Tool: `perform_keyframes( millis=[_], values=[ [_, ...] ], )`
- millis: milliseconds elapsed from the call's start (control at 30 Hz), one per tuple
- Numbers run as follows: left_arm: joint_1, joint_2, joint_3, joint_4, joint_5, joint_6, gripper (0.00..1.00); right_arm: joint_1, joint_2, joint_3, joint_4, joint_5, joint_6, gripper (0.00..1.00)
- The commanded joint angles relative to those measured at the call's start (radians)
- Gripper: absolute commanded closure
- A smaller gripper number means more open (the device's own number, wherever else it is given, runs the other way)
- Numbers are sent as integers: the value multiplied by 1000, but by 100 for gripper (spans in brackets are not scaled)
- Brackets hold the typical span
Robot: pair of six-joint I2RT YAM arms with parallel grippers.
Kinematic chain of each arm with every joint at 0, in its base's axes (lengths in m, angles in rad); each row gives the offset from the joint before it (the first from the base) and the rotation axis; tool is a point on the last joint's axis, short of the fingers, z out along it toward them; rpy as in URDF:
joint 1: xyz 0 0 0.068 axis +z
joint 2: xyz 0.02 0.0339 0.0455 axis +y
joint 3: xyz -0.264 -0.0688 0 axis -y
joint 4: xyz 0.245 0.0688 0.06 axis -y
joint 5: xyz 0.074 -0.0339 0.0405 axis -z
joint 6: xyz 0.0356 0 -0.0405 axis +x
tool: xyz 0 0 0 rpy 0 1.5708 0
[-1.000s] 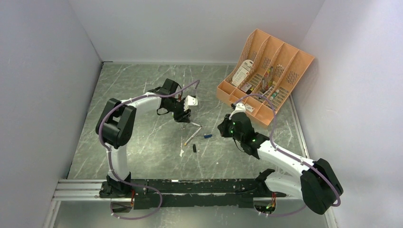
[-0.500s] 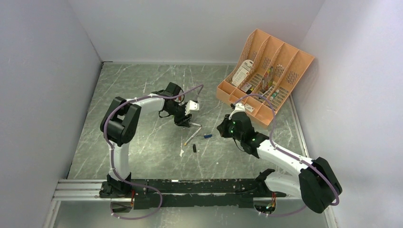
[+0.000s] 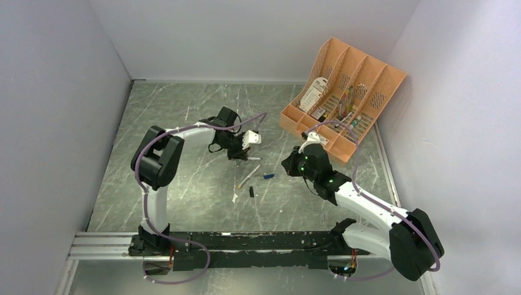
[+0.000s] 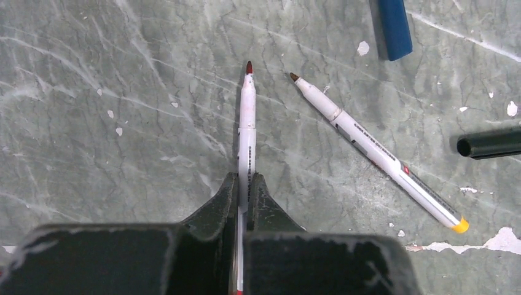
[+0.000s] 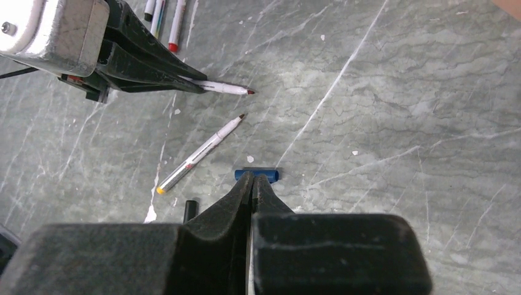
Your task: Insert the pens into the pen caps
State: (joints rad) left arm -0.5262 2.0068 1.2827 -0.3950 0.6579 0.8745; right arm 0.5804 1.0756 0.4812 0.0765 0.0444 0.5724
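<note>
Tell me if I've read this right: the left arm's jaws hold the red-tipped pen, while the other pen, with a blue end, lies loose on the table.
Not quite: the loose pen has a yellow-orange end, not blue, as the left wrist view shows. The rest stands: the left arm's jaws hold the red-tipped pen.

- We log a grey-green marbled table (image 3: 184,184) with white chips.
- On it we see one uncapped pen (image 4: 375,144), a blue cap (image 4: 393,27) and a black cap (image 4: 491,142), none touching.
- An orange tray (image 3: 393,80) sits at the far right.
</note>
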Motion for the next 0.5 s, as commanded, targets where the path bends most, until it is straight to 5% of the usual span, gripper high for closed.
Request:
perform_keyframes(
  millis=[0, 167, 267, 467],
  values=[
    [-18, 15, 21, -30, 86, -39, 93, -12, -34, 4, 13, -21, 20, 100],
    [-25, -73, 13, 137, 321, -210, 93, -25, -67, -4, 114, -95, 50, 100],
    [-50, -137, -37, 311, 254, -365, 93, -30, -90, -16, 217, -132, 93, 99],
    [-70, -276, -231, 859, 167, -792, 93, -30, -162, -29, 349, -79, 138, 65]
  ],
)
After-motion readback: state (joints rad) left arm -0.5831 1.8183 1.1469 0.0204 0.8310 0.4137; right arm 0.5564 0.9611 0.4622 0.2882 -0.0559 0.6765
